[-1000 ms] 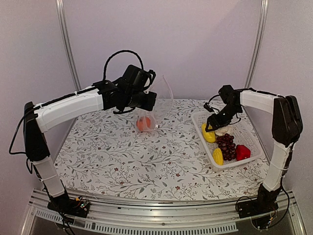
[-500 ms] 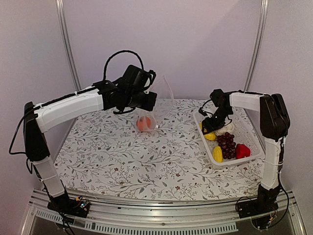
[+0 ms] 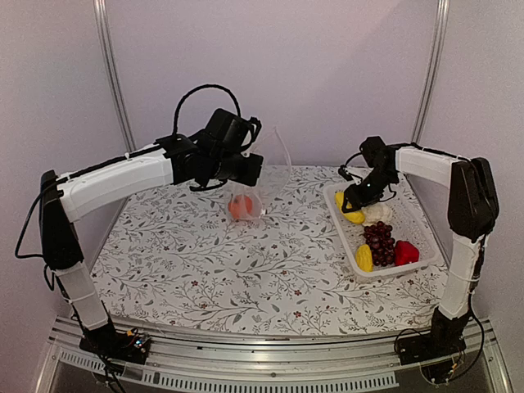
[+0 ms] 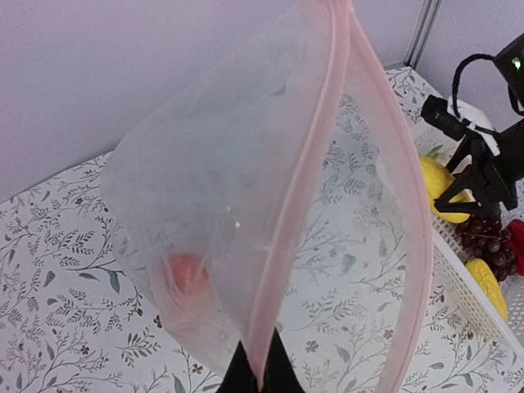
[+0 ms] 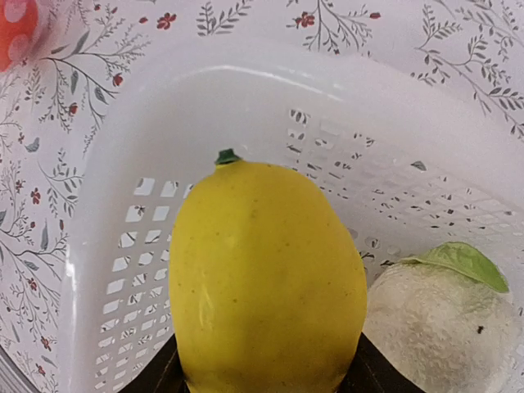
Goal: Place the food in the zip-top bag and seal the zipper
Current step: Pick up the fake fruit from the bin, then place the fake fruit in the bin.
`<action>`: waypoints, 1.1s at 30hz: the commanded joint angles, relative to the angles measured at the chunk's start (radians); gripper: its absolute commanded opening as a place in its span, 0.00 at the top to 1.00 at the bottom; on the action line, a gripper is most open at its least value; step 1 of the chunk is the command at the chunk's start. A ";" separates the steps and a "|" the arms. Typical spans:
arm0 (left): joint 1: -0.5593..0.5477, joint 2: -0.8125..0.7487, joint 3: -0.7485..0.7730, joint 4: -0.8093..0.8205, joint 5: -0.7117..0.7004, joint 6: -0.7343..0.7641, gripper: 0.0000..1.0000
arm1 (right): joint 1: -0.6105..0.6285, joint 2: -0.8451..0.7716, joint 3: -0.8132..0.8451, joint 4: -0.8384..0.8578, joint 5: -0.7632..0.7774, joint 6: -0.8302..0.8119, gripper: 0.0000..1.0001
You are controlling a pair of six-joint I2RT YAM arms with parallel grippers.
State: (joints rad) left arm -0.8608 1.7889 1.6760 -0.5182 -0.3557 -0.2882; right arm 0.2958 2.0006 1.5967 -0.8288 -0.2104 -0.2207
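Transfer pending: right pincer (image 3: 358, 205) clamped on smooth yellow oblong toy fruit (image 5: 266, 278) at far-left corner of white lattice plastic basket (image 3: 422, 225); clear crinkly zip-top bag (image 4: 229, 205) lies well apart to its left.
The left pincer (image 4: 258, 372) pinches the pale pink zipper strip (image 4: 311, 164), holding the mouth agape, orange piece (image 3: 239, 206) inside. Fruit's long axis runs out from the jaws, stem foremost.

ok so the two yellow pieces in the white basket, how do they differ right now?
Grip: the far yellow piece sits between the fingers of the right claw; the near yellow piece is untouched.
Place: the far one is at the far-left corner of the basket, by the cauliflower; the near one lies at the near-left edge beside the grapes.
Shared: both are yellow and oblong, and both are in the basket.
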 commanded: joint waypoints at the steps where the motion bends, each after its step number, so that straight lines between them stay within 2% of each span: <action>1: -0.010 -0.006 -0.009 0.003 -0.006 0.002 1.00 | -0.014 -0.154 0.013 0.016 -0.106 -0.030 0.59; 9: -0.011 0.016 0.020 0.001 0.009 0.004 1.00 | -0.008 -0.295 0.076 0.081 -0.385 -0.042 0.65; 20: -0.015 0.004 0.023 0.017 0.032 -0.012 1.00 | 0.082 -0.382 0.083 0.320 -0.714 0.089 0.70; 33: -0.030 -0.014 0.037 0.035 0.075 -0.034 1.00 | 0.243 -0.302 0.106 0.500 -0.793 0.115 0.69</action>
State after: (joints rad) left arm -0.8734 1.7889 1.6821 -0.5056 -0.3050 -0.3096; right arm 0.5179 1.6569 1.6787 -0.4084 -0.9615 -0.1226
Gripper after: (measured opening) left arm 0.004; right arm 0.528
